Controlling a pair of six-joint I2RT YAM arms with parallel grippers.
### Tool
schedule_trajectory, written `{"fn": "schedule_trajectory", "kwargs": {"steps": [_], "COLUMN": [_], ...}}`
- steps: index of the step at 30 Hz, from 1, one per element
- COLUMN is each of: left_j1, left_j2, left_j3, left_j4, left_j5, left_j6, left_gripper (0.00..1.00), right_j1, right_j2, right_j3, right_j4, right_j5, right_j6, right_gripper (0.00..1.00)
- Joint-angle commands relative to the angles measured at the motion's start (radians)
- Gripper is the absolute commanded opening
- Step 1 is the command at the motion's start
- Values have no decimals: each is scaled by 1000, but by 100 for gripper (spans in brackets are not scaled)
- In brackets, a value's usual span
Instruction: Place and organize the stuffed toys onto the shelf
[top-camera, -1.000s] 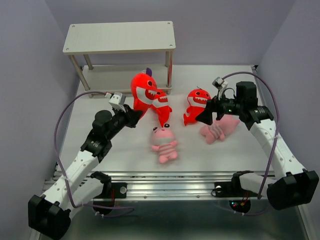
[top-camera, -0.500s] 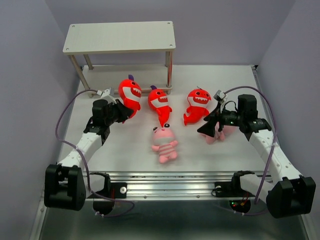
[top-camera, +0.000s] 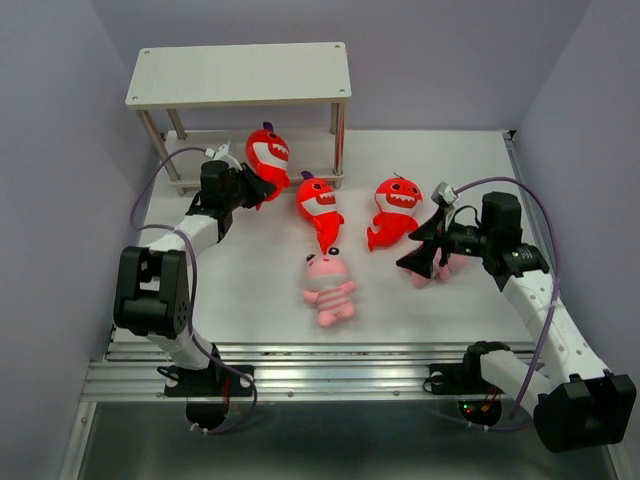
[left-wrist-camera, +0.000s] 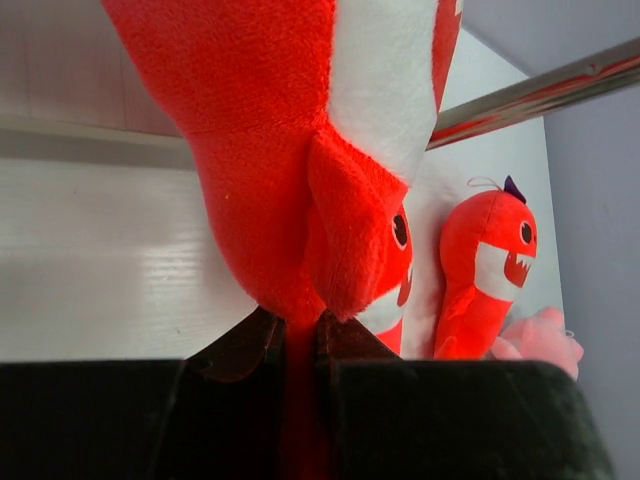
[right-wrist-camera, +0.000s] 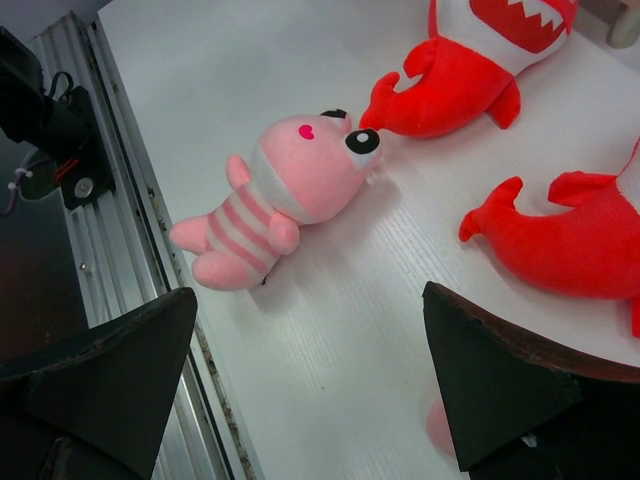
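While L pincer (top-camera: 254, 185) grips red shark (top-camera: 268, 150) by tail end, head twd shelf (top-camera: 240, 75), R pincer (top-camera: 420, 248) wide open

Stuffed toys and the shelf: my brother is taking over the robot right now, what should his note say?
Left gripper: shut on the tail of a red plush shark, holding it at the lower board of the pale two-tier shelf; not yet released.
Right gripper: open, above a pink striped plush creature, partly hidden.
On the table: two more red sharks, another pink creature.
Done: nothing shelved. To do: all five.
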Motion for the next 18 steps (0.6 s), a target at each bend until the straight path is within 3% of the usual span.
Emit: {"fn": "schedule_trajectory", "kwargs": {"steps": [1, 18], "left_j1": [2, -67], "left_j2": [67, 382], "left_j3": [126, 430], "left_j4": [79, 81], "left_j5": [32, 104], "left_j6": [-14, -17], "left_gripper": [0, 0], "right_j1": [-4, -4], "right_j2": [-16, 0], "right_j3": [-12, -18], "right_j4": [46, 44], "right_j5": [-9, -24], "right_j6": [-19, -31], "right_gripper": [100, 100]}}
